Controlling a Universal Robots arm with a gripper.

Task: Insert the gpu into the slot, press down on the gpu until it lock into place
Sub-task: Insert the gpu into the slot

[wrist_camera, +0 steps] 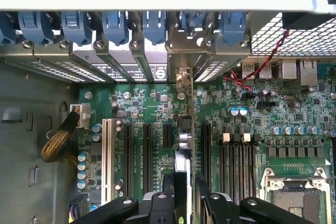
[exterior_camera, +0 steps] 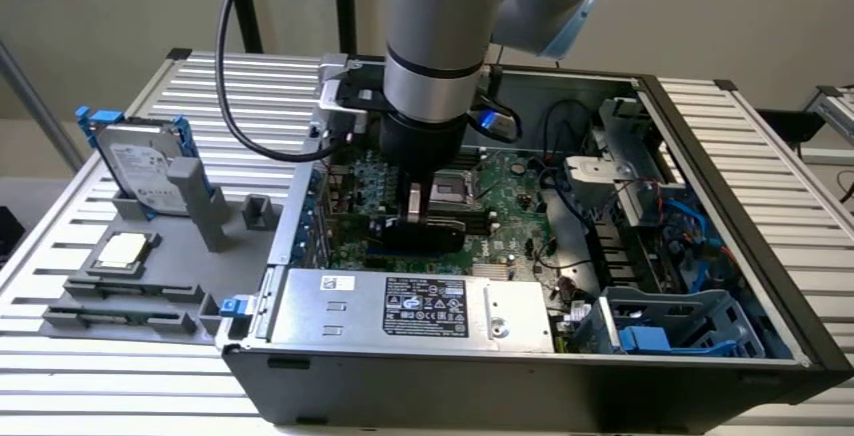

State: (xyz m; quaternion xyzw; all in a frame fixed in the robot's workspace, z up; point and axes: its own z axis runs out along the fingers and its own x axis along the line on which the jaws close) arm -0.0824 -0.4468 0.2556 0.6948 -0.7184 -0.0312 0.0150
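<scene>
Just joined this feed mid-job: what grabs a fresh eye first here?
The arm reaches straight down into the open computer case at the middle of the exterior view. Its gripper holds the gpu upright over the green motherboard. Next comes the silver labelled power supply along the case's near edge, and a hard drive standing in a rack at the exterior view's left.

Case (exterior_camera: 534,396): dark computer tower, open, lying on a slatted metal table (exterior_camera: 120,396)
Power supply (exterior_camera: 414,306): silver labelled box inside the case
Hard drive (exterior_camera: 140,166): upright in a grey stand, exterior view's left
Processor chip (exterior_camera: 123,249): flat on a grey holder near the drive
Motherboard (wrist_camera: 152,103): green, carrying a white slot (wrist_camera: 108,158)
CPU socket (wrist_camera: 294,187): silver frame
Braided cable (wrist_camera: 58,142): yellowish, beside the board
</scene>
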